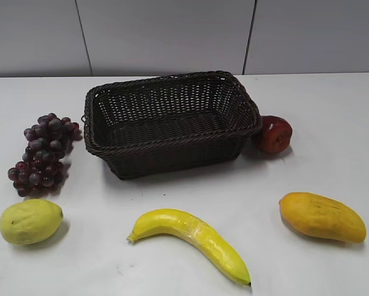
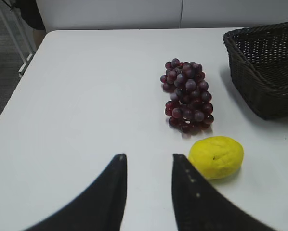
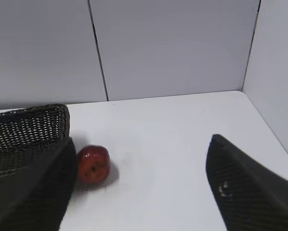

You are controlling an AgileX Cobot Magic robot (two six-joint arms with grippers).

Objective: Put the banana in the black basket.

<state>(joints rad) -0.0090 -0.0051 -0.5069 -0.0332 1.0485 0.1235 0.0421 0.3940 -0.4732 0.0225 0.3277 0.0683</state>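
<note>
The banana [image 1: 194,237], long, curved and bright yellow with a dark tip, lies on the white table at the front middle of the exterior view. The black basket [image 1: 172,126] stands behind it, empty; its corner shows in the left wrist view [image 2: 267,67] and its rim in the right wrist view [image 3: 31,127]. No arm shows in the exterior view. My left gripper [image 2: 149,159] is open and empty above the table, left of the lemon. My right gripper [image 3: 139,142] is wide open and empty high above the table.
A bunch of purple grapes [image 1: 44,154] and a yellow-green lemon [image 1: 30,221] lie left of the basket. A red apple [image 1: 273,134] sits at the basket's right side. An orange-yellow mango [image 1: 322,216] lies at the front right. The table's left edge [image 2: 14,96] is near.
</note>
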